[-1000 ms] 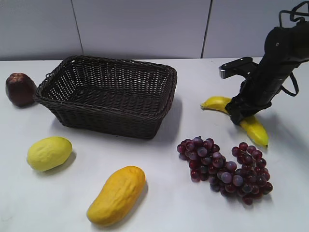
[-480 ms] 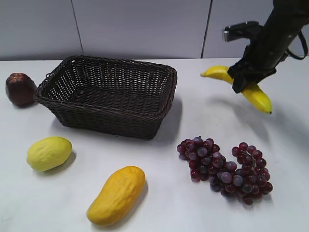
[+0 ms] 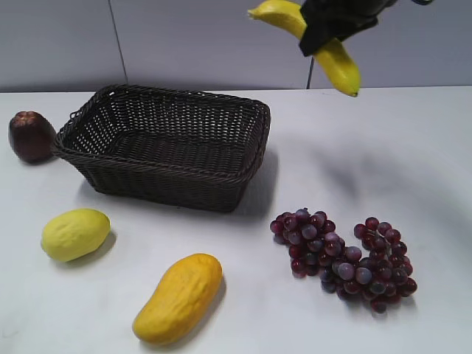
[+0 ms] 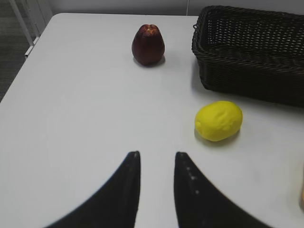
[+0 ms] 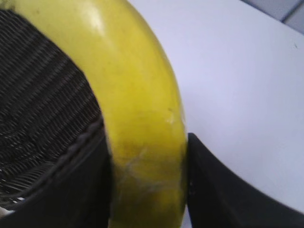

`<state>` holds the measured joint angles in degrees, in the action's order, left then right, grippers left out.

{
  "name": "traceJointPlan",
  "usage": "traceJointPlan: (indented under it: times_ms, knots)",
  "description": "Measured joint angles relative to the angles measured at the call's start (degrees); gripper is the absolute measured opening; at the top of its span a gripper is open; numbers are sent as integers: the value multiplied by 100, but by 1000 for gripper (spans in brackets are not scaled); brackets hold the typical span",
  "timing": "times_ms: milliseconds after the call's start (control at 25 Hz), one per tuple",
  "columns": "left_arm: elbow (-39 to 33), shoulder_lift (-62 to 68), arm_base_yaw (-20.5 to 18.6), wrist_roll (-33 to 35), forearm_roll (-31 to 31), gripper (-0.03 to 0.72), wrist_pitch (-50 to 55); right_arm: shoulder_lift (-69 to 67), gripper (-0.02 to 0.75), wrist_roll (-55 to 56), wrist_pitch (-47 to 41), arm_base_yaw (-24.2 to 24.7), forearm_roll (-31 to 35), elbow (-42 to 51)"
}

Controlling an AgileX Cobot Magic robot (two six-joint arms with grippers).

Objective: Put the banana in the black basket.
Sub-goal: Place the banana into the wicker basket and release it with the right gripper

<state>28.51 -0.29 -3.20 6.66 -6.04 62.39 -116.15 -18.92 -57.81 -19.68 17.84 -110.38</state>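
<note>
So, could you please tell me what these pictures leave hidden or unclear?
- Exterior view: the right claw covers the middle of the banana, and the top edge cuts off its arm.
- Right wrist view: the banana fills the frame, hiding most of the black basket.
- Left wrist view: the right edge cuts off the black basket and an orange-yellow fruit.

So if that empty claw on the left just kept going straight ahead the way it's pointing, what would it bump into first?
Probably nothing soon: the left gripper points along bare white table. The dark red apple-like fruit lies far ahead, roughly in line; the pale-yellow lemon sits off to the right. Depth is unclear.
</note>
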Motion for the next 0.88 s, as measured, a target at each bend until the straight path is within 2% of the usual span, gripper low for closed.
traceJointPlan:
  times_ms: [240,440,640,880]
  knots:
    - [0,0,0,0,0,239,0,-33,342,-18,798,-948,20,-57]
    - [0,0,0,0,0,239,0,-364,342,-239,1423,-1520,24,-72]
    - [0,0,0,0,0,239,0,-781,342,-316,1778,-1748,-95,-72]
    - [0,0,0,0,0,239,0,-1187,352,-338,1838,-1759,-489,-72]
